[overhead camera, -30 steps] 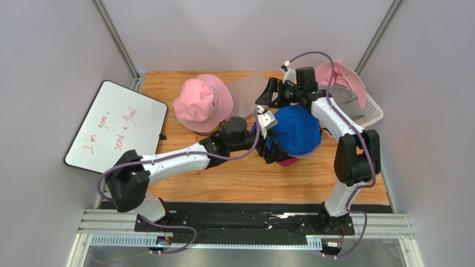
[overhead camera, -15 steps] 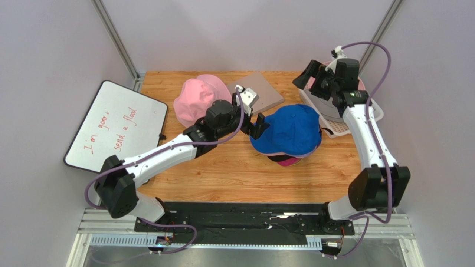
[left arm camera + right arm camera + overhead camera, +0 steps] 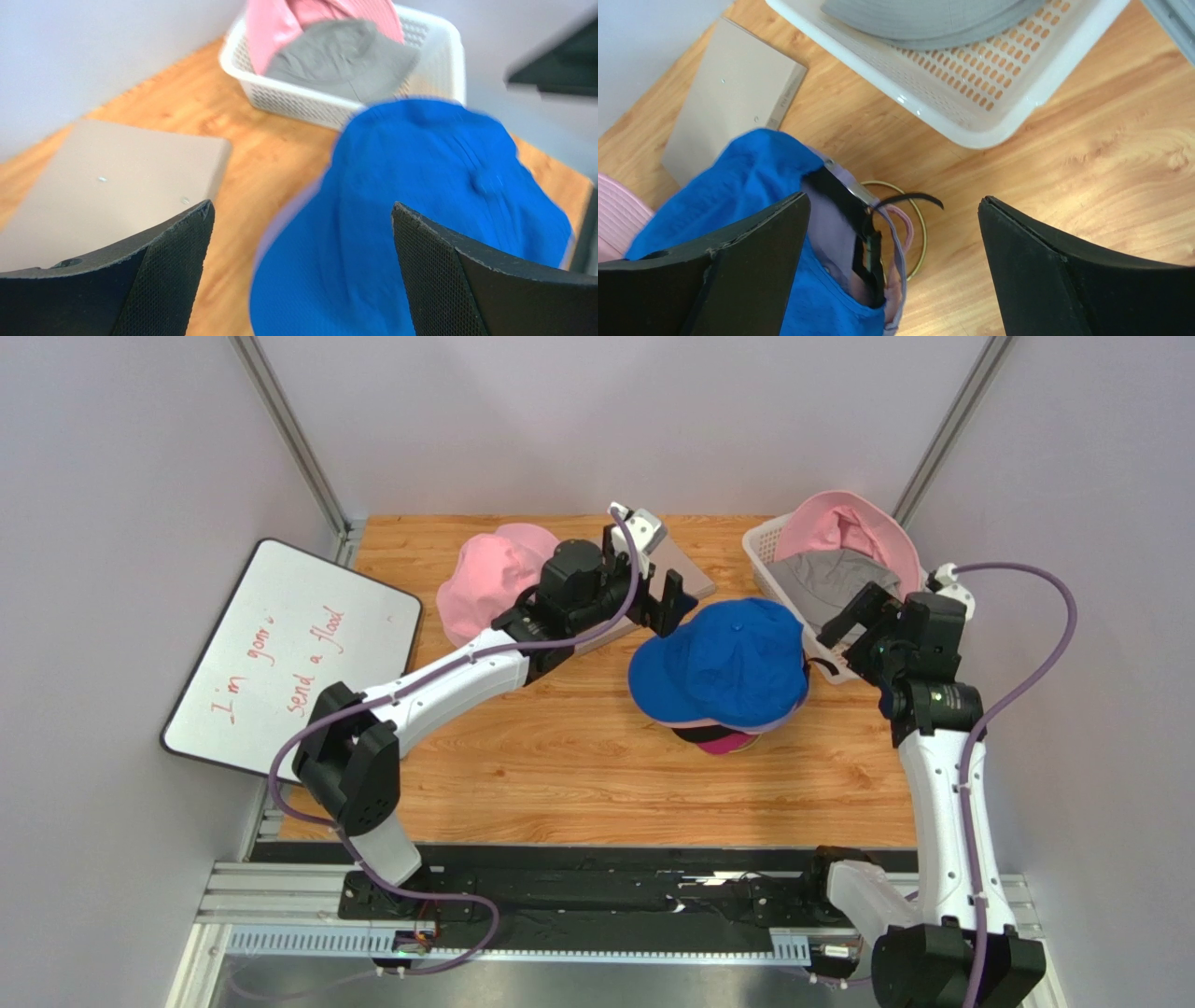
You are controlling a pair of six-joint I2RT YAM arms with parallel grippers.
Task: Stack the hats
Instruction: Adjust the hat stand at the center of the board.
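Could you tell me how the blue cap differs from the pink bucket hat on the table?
The blue cap is bright blue; the pink bucket hat is pale pink. The blue cap tops a pile of other hats, whose black and magenta edges peek out beneath; the pink bucket hat lies alone on the table, partly hidden by the left arm. Both are soft fabric, crown up.

Bright even light, soft shadows, blue cap blurry in L wrist view, table and basket too
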